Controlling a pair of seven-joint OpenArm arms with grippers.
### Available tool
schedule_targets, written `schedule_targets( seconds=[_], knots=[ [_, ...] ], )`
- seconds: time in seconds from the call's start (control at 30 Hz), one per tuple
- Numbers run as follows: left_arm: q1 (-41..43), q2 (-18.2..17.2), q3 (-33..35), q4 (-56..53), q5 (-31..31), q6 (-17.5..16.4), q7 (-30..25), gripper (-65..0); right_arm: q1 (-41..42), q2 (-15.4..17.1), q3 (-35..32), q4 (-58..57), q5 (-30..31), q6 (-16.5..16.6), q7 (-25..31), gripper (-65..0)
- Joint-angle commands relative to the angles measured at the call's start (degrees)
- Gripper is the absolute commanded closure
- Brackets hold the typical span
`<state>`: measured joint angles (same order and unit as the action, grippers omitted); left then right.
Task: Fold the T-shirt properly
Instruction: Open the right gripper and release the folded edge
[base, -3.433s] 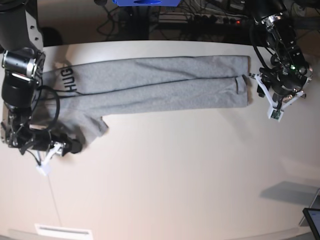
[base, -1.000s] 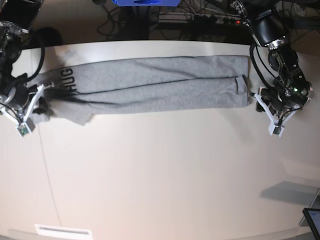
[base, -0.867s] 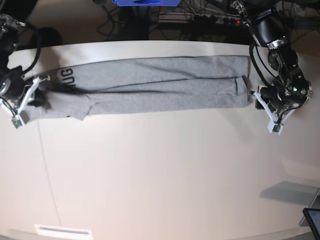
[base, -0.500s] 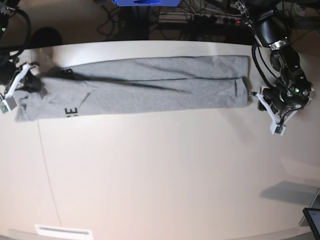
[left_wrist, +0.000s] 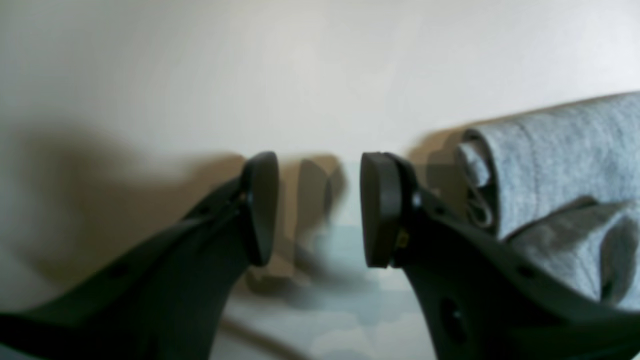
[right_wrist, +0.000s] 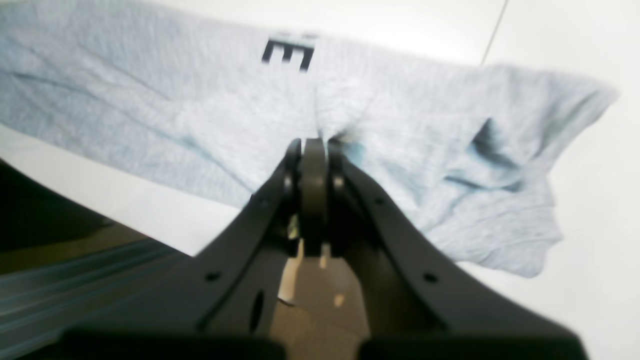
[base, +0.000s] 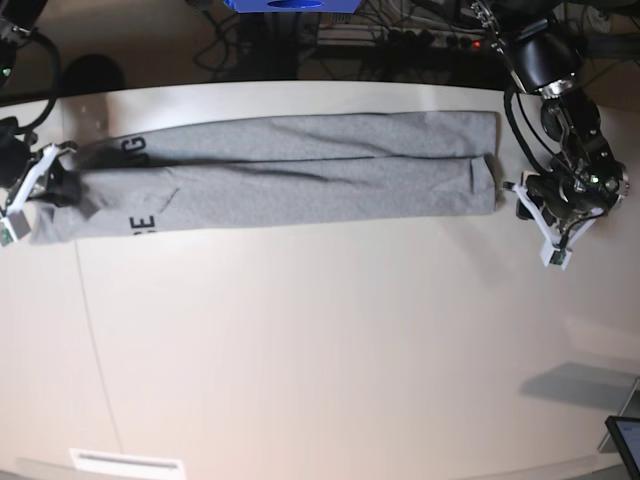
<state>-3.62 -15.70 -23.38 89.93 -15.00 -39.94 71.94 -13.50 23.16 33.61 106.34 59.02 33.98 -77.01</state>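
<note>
One hand, the right hand (right_wrist: 314, 150), pinches the heather-grey cotton T-shirt (base: 300, 170), the left hand (left_wrist: 320, 210) gapes empty beside its far end on the pale surface (base: 330, 340), so a tug could drag the folds askew.

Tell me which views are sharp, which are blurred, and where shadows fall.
Base view: sharp, T-shirt evenly lit, background dark. Left wrist view: left hand soft, shadows on the table behind it. Right wrist view: right hand soft, T-shirt and lettering fairly sharp.
</note>
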Motion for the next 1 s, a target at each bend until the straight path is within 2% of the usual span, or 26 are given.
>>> schedule_targets(
  seconds=[0.0, 0.1, 0.3, 0.7, 0.77, 0.9, 0.97],
  knots=[
    [-0.73, -0.96, -0.40, 0.93, -0.16, -0.06, -0.87, -26.5, 0.79, 1.24, 0.29, 0.86, 0.98, -0.09, 0.93, 0.0],
    [-0.65, -0.96, -0.49, 1.01, -0.16, -0.06, -0.87, -26.5, 1.06, 1.15, 0.29, 0.60, 0.36, -0.17, 0.93, 0.0],
    [-0.65, -0.96, -0.49, 0.93, -0.16, -0.06, -0.87, -26.5, 1.15, -0.70, 0.29, 0.51, -7.20, -0.17, 0.93, 0.0],
    [-0.65, -0.87, -0.49, 1.28, -0.16, -0.06, -0.87, -26.5, 2.02, -1.22, 0.37, 0.51, -7.64, -0.26, 1.01, -1.3],
    [-0.65, -0.87, -0.49, 1.37, -0.16, -0.06, -0.87, -26.5, 2.11, -1.22, 0.37, 0.51, -8.69, -0.26, 1.01, -8.9],
    [-0.65, -0.87, -0.58, 1.45, -0.69, -0.06, -0.87, -26.5, 3.34, -2.72, 0.81, 0.51, -16.61, -0.26, 1.01, -33.1],
    [-0.73, -0.87, -0.58, 2.69, -0.78, -0.06, -0.87, -26.5, 4.05, -3.42, 0.90, 0.51, -20.91, -0.26, 1.28, -42.2]
  ],
)
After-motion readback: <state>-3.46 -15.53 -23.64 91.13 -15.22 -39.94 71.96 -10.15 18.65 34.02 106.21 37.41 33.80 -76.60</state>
